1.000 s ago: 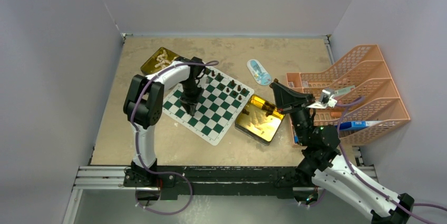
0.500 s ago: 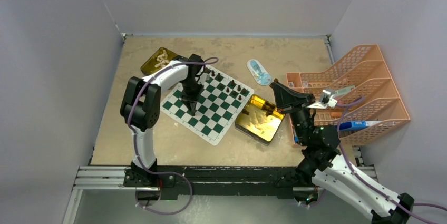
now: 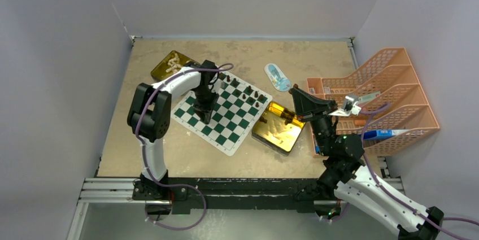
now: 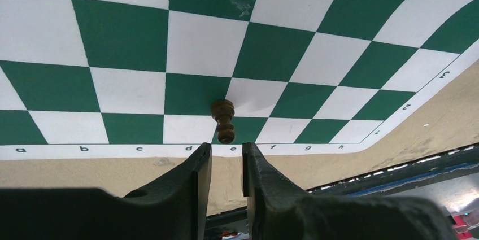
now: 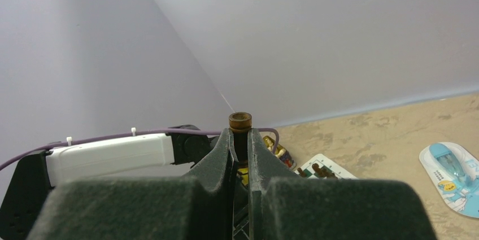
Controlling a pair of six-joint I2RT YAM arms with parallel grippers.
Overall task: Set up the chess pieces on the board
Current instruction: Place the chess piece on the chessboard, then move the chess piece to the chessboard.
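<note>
On the near edge of the chessboard (image 4: 271, 53), on a square by the e-file mark, a dark brown pawn (image 4: 224, 120) stood upright. It was just beyond the left jaws, which were slightly apart with nothing between them. High above the table, the right jaws were clamped on another dark brown piece (image 5: 240, 120), its round top showing above the tips. Such pieces looked light, rigid and smooth, with narrow bases, so they were probably easy to tip or twist. The best hold seemed to be low on the stem, jaws squared across it, closing gently and lifting straight.
</note>
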